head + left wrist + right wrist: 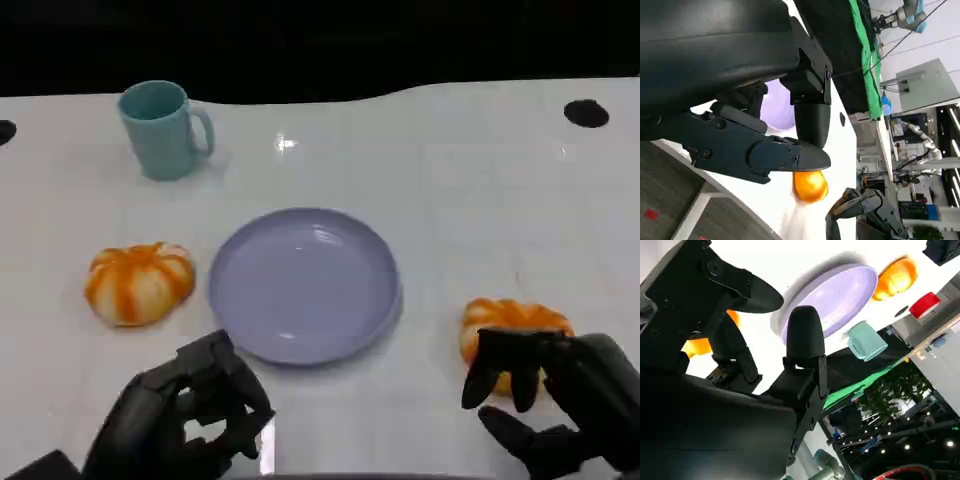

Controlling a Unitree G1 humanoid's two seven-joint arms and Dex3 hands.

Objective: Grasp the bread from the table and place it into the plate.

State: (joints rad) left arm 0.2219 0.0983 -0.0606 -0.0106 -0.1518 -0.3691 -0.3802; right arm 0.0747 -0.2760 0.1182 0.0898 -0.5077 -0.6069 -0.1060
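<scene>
Two orange breads lie on the white table. One bread (140,283) is left of the lavender plate (305,285), which holds nothing. The other bread (512,322) (811,186) lies right of the plate. My right hand (560,390) is at this bread's near side with its fingers (500,365) nearly closed, not holding it. In the right wrist view the bread (697,346) shows between the fingers (805,335), with the plate (840,290) beyond. My left hand (185,415) hovers near the plate's front left rim, holding nothing.
A teal mug (162,130) (867,342) stands at the back left. Black round holes (586,113) mark the table near its far edge. Bare table lies between the plate and the right bread.
</scene>
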